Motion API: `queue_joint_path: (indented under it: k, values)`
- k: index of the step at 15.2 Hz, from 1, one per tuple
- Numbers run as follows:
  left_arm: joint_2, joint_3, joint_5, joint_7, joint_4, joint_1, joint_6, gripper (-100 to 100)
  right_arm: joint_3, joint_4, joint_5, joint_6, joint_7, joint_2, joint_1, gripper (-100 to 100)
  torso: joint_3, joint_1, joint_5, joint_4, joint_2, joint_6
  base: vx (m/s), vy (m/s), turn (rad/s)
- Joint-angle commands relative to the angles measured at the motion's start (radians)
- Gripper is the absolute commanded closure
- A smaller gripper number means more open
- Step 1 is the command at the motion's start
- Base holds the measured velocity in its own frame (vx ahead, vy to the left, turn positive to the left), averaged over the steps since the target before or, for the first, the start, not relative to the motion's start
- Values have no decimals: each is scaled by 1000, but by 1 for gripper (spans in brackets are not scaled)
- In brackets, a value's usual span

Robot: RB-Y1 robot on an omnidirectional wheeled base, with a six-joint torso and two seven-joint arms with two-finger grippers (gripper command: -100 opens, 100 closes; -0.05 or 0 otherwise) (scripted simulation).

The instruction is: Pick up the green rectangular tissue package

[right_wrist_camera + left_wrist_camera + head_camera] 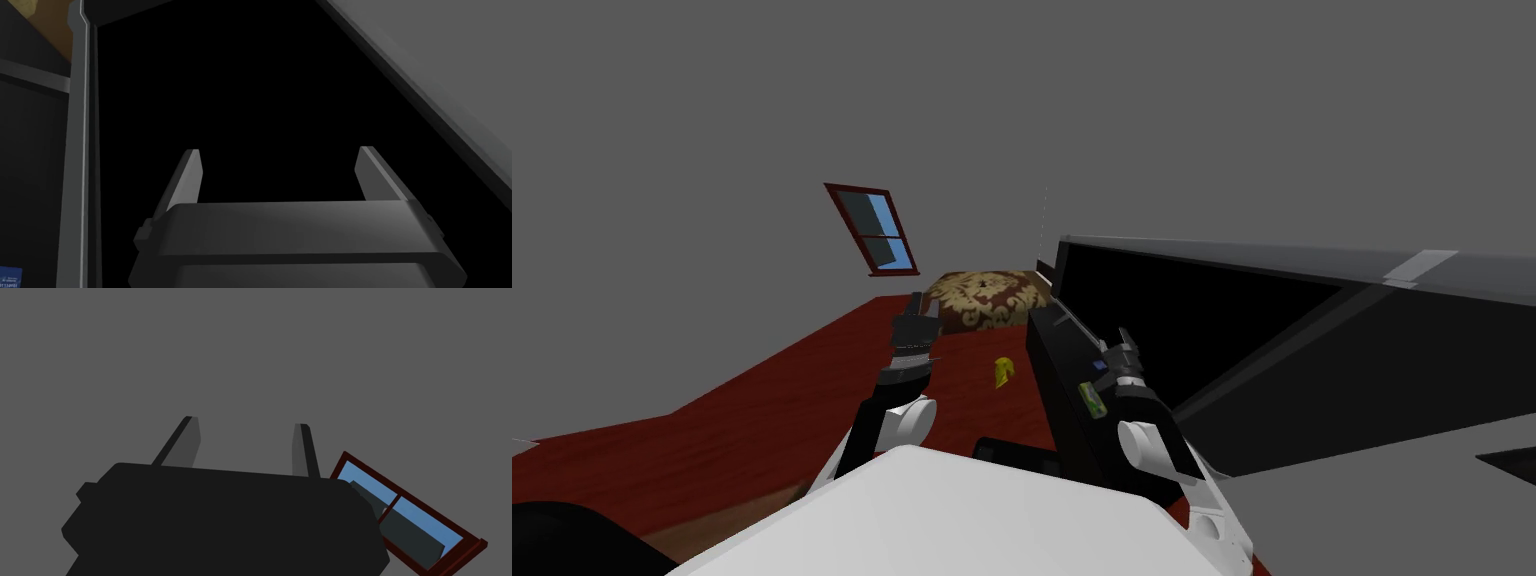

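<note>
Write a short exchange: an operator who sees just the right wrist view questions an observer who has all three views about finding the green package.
Operator: My right gripper is open, facing a black area. Where is the green package?
Observer: The head view shows the green package against the dark furniture, beside your right forearm, nearer the body than the fingertips.
Operator: Is the left gripper free?
Observer: Yes. The left gripper is open with nothing between its fingers.
Operator: Anything on the floor?
Observer: A small yellow object lies on the red floor between the two arms.
</note>
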Motion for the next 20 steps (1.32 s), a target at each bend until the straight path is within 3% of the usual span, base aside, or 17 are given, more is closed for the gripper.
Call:
queue_joint_path:
  k: [1, 2, 3, 5, 10, 12, 17, 19, 20]
  values:
    - [0, 0, 0, 0, 0, 0, 0, 0, -16, 50, -41, 50, -38, -14, -18, -100, 0, 0, 0, 0, 0, 0, -20, -25, 84]
    - [0, 0, 0, 0, 0, 0, 0, 0, -16, 53, -41, 51, -38, -14, -18, -100, 0, 0, 0, 0, 0, 0, -17, -25, 74]
    - [0, 0, 0, 0, 0, 0, 0, 0, -27, 93, -72, 81, -65, -23, -36, -100, 0, 0, 0, 0, 0, 0, -16, -26, 76]
    - [0, 0, 0, 0, 0, 0, 0, 0, -27, 98, -72, 83, -65, -23, -36, -100, 0, 0, 0, 0, 0, 0, -11, -21, 47]
    - [0, 0, 0, 0, 0, 0, 0, 0, -61, 221, -167, 183, -148, -47, -91, -100, 0, 0, 0, 0, 0, 0, -15, -24, 86]
    - [0, 0, 0, 0, 0, 0, 0, 0, -61, 239, -167, 183, -148, -47, -91, -100, 0, 0, 0, 0, 0, 0, -12, -25, 49]
    - [0, 0, 0, 0, 0, 0, 0, 0, -96, 359, -264, 286, -234, -67, -148, -100, 0, 0, 0, 0, 0, 0, -19, -23, 87]
    - [0, 0, 0, 0, 0, 0, 0, 0, -96, 383, -264, 286, -234, -67, -148, -100, 0, 0, 0, 0, 0, 0, -14, -26, 47]
    - [0, 0, 0, 0, 0, 0, 0, 0, -108, 415, -296, 320, -262, -73, -167, -100, 0, 0, 0, 0, 0, 0, -12, -19, 53]
